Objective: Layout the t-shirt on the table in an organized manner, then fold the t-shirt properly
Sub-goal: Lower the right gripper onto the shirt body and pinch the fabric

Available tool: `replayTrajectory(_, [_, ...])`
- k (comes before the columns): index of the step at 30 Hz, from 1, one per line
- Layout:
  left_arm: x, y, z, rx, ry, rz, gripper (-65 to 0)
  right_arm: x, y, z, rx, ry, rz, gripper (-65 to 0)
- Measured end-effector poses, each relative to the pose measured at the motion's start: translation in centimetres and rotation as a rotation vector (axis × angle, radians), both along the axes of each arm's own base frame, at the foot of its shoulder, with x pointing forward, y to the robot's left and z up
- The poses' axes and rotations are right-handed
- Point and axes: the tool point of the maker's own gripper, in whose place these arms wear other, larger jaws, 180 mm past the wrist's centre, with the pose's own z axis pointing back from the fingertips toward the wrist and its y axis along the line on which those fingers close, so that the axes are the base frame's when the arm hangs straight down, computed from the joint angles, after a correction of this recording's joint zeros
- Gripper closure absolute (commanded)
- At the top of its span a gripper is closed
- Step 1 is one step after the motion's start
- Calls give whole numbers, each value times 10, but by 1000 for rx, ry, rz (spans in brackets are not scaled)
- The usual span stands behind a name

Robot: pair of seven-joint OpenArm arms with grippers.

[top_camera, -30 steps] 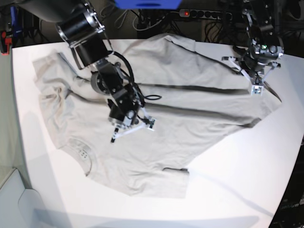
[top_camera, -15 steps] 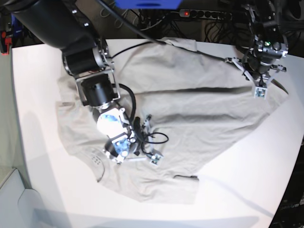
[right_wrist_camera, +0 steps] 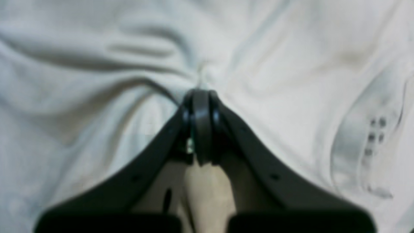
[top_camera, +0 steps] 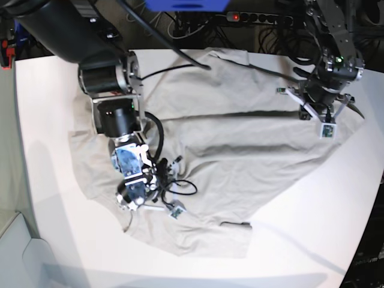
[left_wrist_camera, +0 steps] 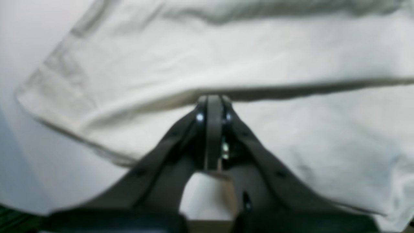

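The light grey-beige t-shirt (top_camera: 240, 156) lies spread and creased across the white table (top_camera: 336, 204). My right gripper (top_camera: 157, 207) is down on the shirt's near left part. In the right wrist view this gripper (right_wrist_camera: 200, 94) is shut, with the cloth (right_wrist_camera: 97, 48) puckering into its tips and the neck band (right_wrist_camera: 372, 136) to its right. My left gripper (top_camera: 325, 123) is at the shirt's far right edge. In the left wrist view it (left_wrist_camera: 210, 100) is shut and empty above the cloth (left_wrist_camera: 291, 48), with a hemmed edge to its left.
A power strip (top_camera: 258, 17) and cables lie behind the table's far edge, beside a blue object (top_camera: 186, 5). Bare table shows in front of the shirt and at the right. The right arm's dark body (top_camera: 111, 78) stands over the shirt's left side.
My right gripper has moved towards the table's front, dragging the shirt's left part with it. The left gripper has shifted slightly at the right edge. Both stay shut.
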Motion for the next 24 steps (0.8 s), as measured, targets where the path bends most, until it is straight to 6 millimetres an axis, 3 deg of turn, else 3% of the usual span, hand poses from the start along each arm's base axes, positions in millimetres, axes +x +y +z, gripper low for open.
replayTrajectory(5, [-2,-1,-2,-1,9,-3,-1,-3,-23,37,-114,-71,7,0])
replayTrajectory(8, [-10,1,-5,-4,20,-5,-1,-25,-24,39,-201,-66,29,0])
replayTrajectory(13, [-39,19,-20,48,109,6,-1,-69,-32,51,-362,-94,74,0])
replayTrajectory(14, [-40,18,-20,49,113,-6,-1,-77,-26,52,-375,-102,98,0])
replayTrajectory(17, [-46,17,-23,44,124,-10,-1,-101,-2,40,-344,-85,171,0])
replayTrajectory(19, [-53,17,-27,48,151,-13,-1,-111,2,30,-334,-58,185,0])
replayTrajectory(24, [-49,17,-25,49,133,-14,-1,-113,9,-3,-307,10,225,0])
